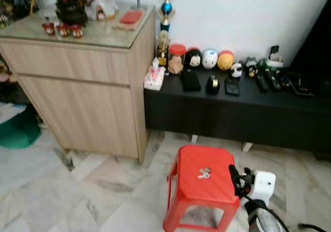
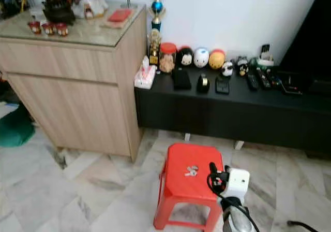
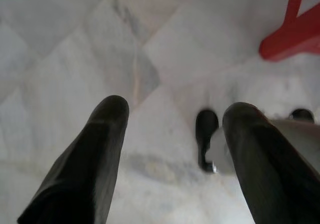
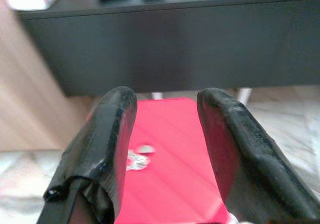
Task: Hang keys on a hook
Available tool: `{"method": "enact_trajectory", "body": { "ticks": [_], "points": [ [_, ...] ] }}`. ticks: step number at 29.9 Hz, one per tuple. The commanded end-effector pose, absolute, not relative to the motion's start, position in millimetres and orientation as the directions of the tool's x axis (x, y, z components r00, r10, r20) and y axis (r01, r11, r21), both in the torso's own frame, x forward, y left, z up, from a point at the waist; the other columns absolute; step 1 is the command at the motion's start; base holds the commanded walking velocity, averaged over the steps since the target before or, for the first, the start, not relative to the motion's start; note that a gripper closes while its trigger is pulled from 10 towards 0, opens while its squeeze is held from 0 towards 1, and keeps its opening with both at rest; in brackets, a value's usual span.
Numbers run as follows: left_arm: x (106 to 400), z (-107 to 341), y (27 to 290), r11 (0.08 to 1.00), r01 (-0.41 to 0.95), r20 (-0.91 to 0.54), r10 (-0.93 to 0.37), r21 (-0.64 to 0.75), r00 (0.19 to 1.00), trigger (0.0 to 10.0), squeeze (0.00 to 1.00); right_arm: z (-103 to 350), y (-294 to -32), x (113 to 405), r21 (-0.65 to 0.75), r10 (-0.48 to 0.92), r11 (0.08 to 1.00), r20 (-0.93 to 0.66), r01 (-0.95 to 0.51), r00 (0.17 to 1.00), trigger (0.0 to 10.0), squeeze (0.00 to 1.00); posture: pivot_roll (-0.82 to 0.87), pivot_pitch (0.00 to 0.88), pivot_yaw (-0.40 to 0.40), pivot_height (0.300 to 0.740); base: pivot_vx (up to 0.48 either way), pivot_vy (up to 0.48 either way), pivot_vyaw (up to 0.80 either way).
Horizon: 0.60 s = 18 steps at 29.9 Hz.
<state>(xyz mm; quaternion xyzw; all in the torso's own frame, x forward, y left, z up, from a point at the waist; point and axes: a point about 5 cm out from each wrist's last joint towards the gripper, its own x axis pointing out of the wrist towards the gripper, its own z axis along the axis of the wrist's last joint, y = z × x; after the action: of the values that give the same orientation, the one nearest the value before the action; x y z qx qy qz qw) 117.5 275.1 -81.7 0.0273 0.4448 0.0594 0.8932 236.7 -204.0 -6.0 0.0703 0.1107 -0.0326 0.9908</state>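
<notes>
One small bunch of keys (image 1: 204,173) lies flat on top of the red stool (image 1: 192,190), just ahead of the right gripper (image 4: 165,134) and a little to its left side. The keys look small, light and hard, made of shiny metal, so they will likely slip and slide on the smooth stool top if they get pushed. They lie low and flat, which makes them tricky to pinch. A good place to take hold is probably the ring or the thick clump where the keys meet. The right gripper hovers over the near edge of the stool, close to the keys but not touching them. Its two black fingers (image 4: 107,134) are spread apart with nothing between them. The right arm reaches forward and down from the robot's right side. The left gripper (image 3: 172,149) hangs low over the marble floor (image 3: 60,44), near a leg of the stool, with its fingers spread wide and holding nothing. No hook can be seen from here.
</notes>
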Motion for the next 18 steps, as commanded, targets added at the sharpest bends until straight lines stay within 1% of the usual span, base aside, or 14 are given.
{"method": "enact_trajectory", "body": {
  "ticks": [1,3,4,7,8,9,10,11,12,14,18],
  "points": [
    [110.9,-83.2,273.7,0.988,-0.118,-0.781,0.149,0.097,0.607,10.0,0.0,-6.6,-210.1,232.4,0.135,-0.092,0.983,-0.223,0.124,0.97,10.0,0.0,-0.02,0.0,-0.041,0.74,0.0,0.0,0.0],
    [112.0,-81.6,274.4,0.984,-0.155,-0.758,0.169,0.091,0.63,10.0,0.0,-6.3,-210.3,232.3,0.138,-0.101,0.981,-0.22,0.133,0.97,10.0,0.0,-0.02,0.0,-0.042,0.74,0.0,0.0,0.0],
    [114.9,-78.0,275.6,0.976,-0.198,-0.711,0.203,0.091,0.674,10.0,0.0,-5.6,-210.7,232.5,0.145,-0.113,0.979,-0.211,0.146,0.971,10.0,0.0,-0.01,0.0,-0.044,0.74,0.0,0.0,0.0],
    [118.1,-73.8,276.2,0.971,-0.221,-0.661,0.223,0.088,0.717,10.0,0.0,-4.4,-211.1,233.0,0.144,-0.113,0.979,-0.2,0.143,0.973,10.0,0.0,-0.01,0.0,-0.047,0.74,0.0,0.0,0.0],
    [132.9,-67.5,272.3,0.974,-0.204,-0.603,0.224,0.103,0.766,10.0,0.0,-3.7,-211.4,233.3,0.14,-0.11,0.98,-0.193,0.138,0.975,10.0,0.0,-0.01,0.0,-0.047,0.74,0.0,0.0,0.0],
    [165.9,-49.1,263.0,0.979,-0.179,-0.46,0.204,0.097,0.864,10.0,0.0,-3.2,-211.7,233.3,0.139,-0.109,0.981,-0.187,0.136,0.976,10.0,0.0,-0.01,0.0,-0.048,0.74,0.0,0.0,0.0],
    [210.0,-12.5,255.2,0.98,-0.152,-0.281,0.183,0.129,0.942,10.0,0.0,-2.3,-212.3,233.0,0.137,-0.112,0.981,-0.176,0.137,0.978,10.0,0.0,-0.01,0.0,-0.049,0.74,0.0,0.0,0.0],
    [210.0,-12.5,255.2,0.98,-0.152,-0.281,0.183,0.129,0.942,10.0,0.0,-2.3,-212.3,233.0,0.137,-0.112,0.981,-0.176,0.137,0.978,10.0,0.0,-0.01,0.0,-0.049,0.74,0.0,0.0,0.0],
    [218.4,-2.5,254.7,0.979,-0.149,-0.248,0.18,0.14,0.952,10.0,0.0,-2.0,-212.5,232.8,0.137,-0.113,0.981,-0.172,0.137,0.979,10.0,0.0,-0.01,0.0,-0.049,0.74,0.0,0.0,0.0],
    [228.2,22.7,248.7,0.979,-0.149,-0.14,0.168,0.139,0.976,10.0,0.0,-1.1,-213.5,231.7,0.135,-0.119,0.981,-0.159,0.141,0.98,10.0,0.0,-0.01,0.0,-0.053,0.74,0.0,0.0,0.0],
    [229.1,47.6,238.4,0.986,-0.143,0.009,0.143,0.091,0.99,10.0,0.0,-0.6,-214.5,230.3,0.13,-0.121,0.981,-0.15,0.141,0.981,10.0,0.0,-0.01,0.0,-0.058,0.74,0.0,0.0,0.0]
  ]
}}
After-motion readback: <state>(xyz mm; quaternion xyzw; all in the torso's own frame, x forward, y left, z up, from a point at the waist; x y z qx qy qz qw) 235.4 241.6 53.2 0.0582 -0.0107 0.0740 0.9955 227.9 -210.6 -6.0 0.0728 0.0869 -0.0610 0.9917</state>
